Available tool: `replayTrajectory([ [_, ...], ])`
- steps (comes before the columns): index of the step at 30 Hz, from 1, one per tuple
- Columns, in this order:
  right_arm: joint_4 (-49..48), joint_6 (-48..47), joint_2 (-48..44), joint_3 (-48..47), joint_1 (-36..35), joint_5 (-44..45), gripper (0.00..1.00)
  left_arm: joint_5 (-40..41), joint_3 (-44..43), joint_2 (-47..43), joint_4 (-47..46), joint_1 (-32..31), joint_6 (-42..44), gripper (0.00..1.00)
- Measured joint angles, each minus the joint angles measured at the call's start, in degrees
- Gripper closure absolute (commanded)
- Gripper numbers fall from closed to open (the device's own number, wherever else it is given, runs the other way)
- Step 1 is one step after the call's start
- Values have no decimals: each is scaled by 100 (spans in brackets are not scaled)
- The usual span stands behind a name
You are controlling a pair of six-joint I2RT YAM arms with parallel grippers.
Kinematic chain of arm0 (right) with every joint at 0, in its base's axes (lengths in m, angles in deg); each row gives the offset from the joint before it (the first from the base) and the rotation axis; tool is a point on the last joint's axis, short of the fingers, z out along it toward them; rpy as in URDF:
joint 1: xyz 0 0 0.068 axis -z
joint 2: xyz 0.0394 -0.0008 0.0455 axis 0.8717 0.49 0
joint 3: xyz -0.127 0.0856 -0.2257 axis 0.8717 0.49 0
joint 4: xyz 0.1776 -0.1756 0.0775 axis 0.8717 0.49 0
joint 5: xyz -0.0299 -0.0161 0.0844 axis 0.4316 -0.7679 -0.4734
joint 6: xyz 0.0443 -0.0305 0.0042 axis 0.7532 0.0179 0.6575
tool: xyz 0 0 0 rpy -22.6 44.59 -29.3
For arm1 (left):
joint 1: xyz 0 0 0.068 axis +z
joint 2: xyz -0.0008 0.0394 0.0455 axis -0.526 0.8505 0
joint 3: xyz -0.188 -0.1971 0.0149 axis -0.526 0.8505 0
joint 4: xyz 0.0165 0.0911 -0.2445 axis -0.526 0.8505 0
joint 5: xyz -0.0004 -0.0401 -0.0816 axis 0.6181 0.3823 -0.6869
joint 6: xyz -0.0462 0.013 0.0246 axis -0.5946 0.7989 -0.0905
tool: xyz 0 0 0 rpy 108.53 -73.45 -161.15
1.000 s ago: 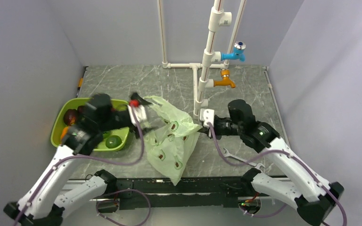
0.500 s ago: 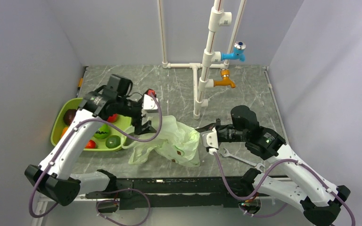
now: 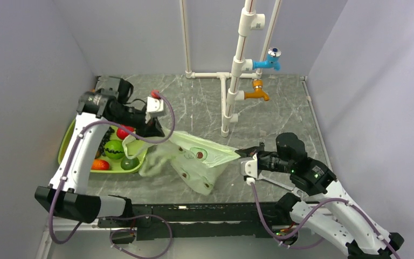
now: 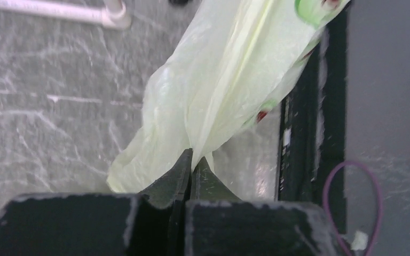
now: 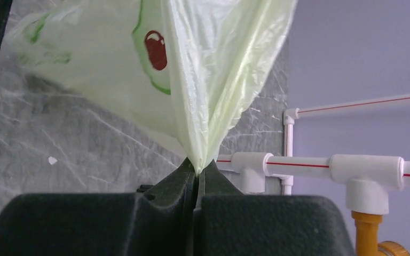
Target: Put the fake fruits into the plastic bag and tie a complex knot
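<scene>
Thin crinkly pale-green plastic bag (image 3: pixel 199 159) stretched between hands over near tabletop (image 3: pixel 280 108). Left hand (image 4: pixel 191 160), right hand (image 5: pixel 196 168) both clenched on bag edges. Light, limp, slippery: pinch bunched film. Glossy plastic fruits (image 3: pixel 114 148) left, in lime plastic tray (image 3: pixel 113 170).

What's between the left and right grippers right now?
Only the plastic bag, stretched from the left gripper to the right gripper, each shut on it. The top view shows it.
</scene>
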Motion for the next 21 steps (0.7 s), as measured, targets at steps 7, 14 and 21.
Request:
replayTrajectory([
  [7, -424, -186, -177, 656, 229, 4, 74, -1222, -1235, 538, 1034, 420, -44, 100],
  [14, 874, 798, 789, -750, 387, 138, 0, -782, -675, 503, 350, -142, -1292, 100],
  [21, 363, 2579, 1478, -2269, -122, -221, 0, -389, -535, 560, -284, -850, -2409, 92],
])
